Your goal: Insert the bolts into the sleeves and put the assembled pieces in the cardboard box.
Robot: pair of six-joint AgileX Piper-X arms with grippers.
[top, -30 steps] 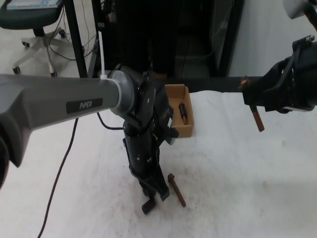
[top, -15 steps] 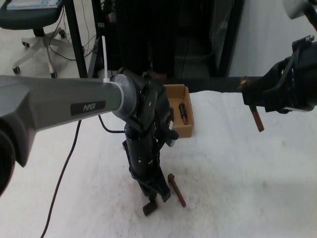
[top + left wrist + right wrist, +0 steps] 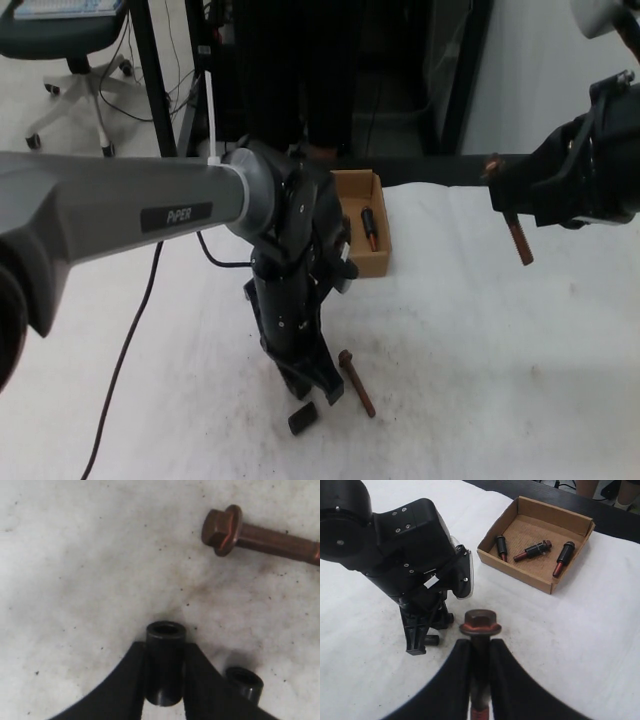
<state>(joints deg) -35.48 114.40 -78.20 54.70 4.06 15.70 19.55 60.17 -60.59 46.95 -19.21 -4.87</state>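
Bright, even light, white cloth (image 3: 480, 380) slightly washed out, soft faint shadows, dark room (image 3: 400, 80) behind.

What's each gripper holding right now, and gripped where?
The left gripper clamps a black sleeve by its side walls. The right gripper clamps a bolt by the shank, just under the head.

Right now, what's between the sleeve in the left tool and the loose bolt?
Nothing: the left wrist view shows bare cloth between the sleeve, in the left tool, and the bolt. A spare sleeve sits aside.
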